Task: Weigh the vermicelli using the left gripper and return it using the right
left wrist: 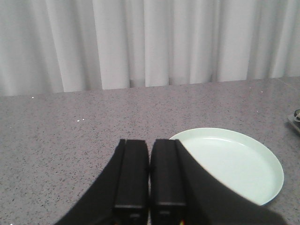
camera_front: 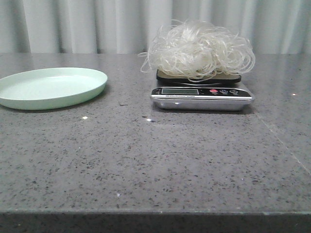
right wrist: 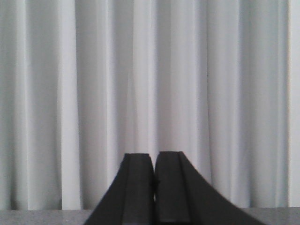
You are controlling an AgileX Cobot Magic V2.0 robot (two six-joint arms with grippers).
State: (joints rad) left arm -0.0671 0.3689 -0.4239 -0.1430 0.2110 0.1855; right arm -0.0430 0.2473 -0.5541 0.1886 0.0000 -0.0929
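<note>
On the scale (camera_front: 201,97), right of centre on the worktop (camera_front: 146,165): vermicelli (camera_front: 197,49) heaped over the black platform. Far left, pale green plate (camera_front: 51,87) bare. Left fingers (left wrist: 150,176) pressed together, holding nothing, near the plate. Right fingers (right wrist: 154,187) likewise closed and empty, facing the curtain (right wrist: 150,70). Weighing apparently done; return to plate by right arm not yet begun.

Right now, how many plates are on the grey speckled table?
1. A pale green round plate lies empty on the table's left side, apart from the silver digital scale holding the white vermicelli mound. None seem hidden.
</note>
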